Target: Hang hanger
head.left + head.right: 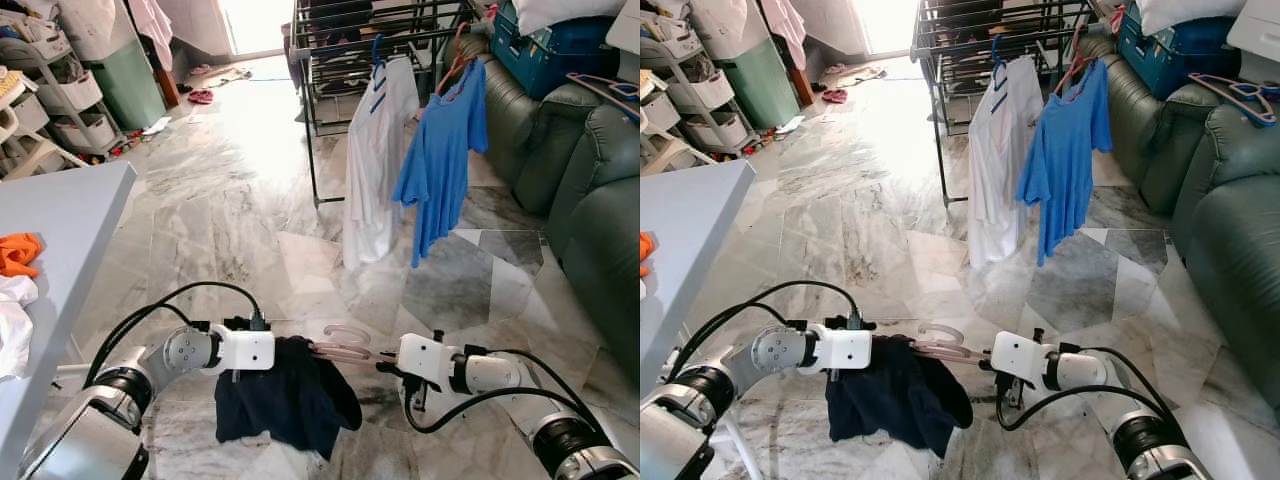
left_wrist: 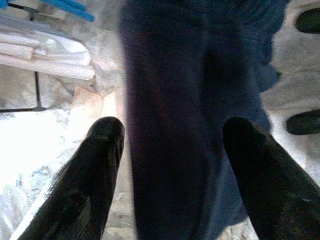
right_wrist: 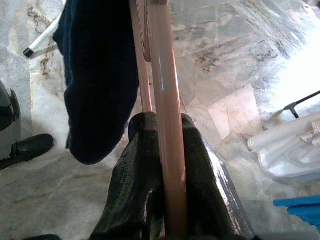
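A pink hanger (image 1: 342,351) carries a dark navy garment (image 1: 290,395) low over the marble floor, held between my two arms. My right gripper (image 3: 167,121) is shut on one arm of the hanger, which runs out between its two fingers. My left gripper (image 2: 172,131) is at the garment's other side. Its fingers (image 2: 100,150) stand apart, open, with the navy cloth hanging between them. Ahead stands a black drying rack (image 1: 385,45), where a white shirt (image 1: 375,165) and a blue shirt (image 1: 440,160) hang on hangers.
A green sofa (image 1: 600,210) lines the right side, with hangers lying on its top. A grey table (image 1: 65,225) at the left holds an orange cloth (image 1: 18,253) and a white one (image 1: 12,325). Shelves and bins stand at the far left.
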Motion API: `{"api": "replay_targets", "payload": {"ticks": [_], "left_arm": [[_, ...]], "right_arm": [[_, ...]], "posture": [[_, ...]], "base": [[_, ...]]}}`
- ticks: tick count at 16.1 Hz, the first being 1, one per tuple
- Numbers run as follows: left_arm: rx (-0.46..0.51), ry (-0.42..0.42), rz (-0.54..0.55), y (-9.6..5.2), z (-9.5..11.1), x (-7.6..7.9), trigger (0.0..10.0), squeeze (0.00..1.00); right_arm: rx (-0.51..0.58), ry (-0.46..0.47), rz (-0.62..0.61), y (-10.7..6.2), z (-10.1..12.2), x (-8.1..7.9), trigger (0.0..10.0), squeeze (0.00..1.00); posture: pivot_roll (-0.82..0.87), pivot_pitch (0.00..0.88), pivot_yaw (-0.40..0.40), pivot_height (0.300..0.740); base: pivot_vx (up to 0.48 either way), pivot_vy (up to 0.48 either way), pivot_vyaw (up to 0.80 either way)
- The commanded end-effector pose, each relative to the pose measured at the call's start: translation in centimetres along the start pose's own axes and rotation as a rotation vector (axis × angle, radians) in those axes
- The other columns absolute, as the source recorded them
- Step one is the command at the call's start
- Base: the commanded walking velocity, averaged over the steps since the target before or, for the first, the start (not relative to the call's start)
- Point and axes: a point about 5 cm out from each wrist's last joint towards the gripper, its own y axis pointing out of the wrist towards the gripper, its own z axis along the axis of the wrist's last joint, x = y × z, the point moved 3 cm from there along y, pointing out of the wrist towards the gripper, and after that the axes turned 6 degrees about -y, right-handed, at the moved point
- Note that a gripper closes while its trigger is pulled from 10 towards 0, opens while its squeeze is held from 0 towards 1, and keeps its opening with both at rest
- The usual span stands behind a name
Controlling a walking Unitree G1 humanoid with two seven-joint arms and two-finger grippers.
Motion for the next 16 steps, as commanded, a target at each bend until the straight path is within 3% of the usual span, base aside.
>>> {"api": "replay_targets", "payload": {"ticks": [1,11,13,14,15,16], "left_arm": [[-0.038,-0.012,-0.027,-0.6,-1.1,0.3,0.0,0.0],[-0.034,0.001,-0.057,-0.1,-0.4,0.3,0.0,0.0],[-0.023,0.007,-0.062,0.1,-0.1,0.4,4.7,0.0],[-0.016,0.006,-0.06,0.2,0.1,0.4,9.2,0.0],[-0.001,-0.015,-0.07,0.3,0.4,0.4,10.0,1.0],[0.002,-0.016,-0.072,0.3,0.5,0.4,10.0,1.0]], "right_arm": [[0.041,-0.008,-0.026,0.0,0.8,0.6,0.0,0.0],[0.023,-0.01,-0.003,0.4,0.7,0.1,0.0,0.0],[0.024,-0.011,0.003,0.6,0.8,0.0,0.0,0.0],[0.024,-0.01,0.004,0.7,0.8,-0.1,0.0,0.0],[0.024,-0.011,0.006,0.7,0.8,-0.1,0.0,0.0],[0.024,-0.011,0.007,0.7,0.8,-0.1,0.0,0.0]], "posture": [[-0.19,0.0,0.152,0.74],[-0.19,0.0,0.149,0.74],[-0.19,0.0,0.149,0.74],[-0.19,0.0,0.148,0.74],[-0.19,0.0,0.149,0.74],[-0.19,0.0,0.148,0.74]], "base": [[0.0,0.0,0.0],[0.0,0.0,0.0],[0.0,0.0,0.0],[0.0,0.0,0.0],[0.0,0.0,0.0],[0.0,0.0,0.0]]}}
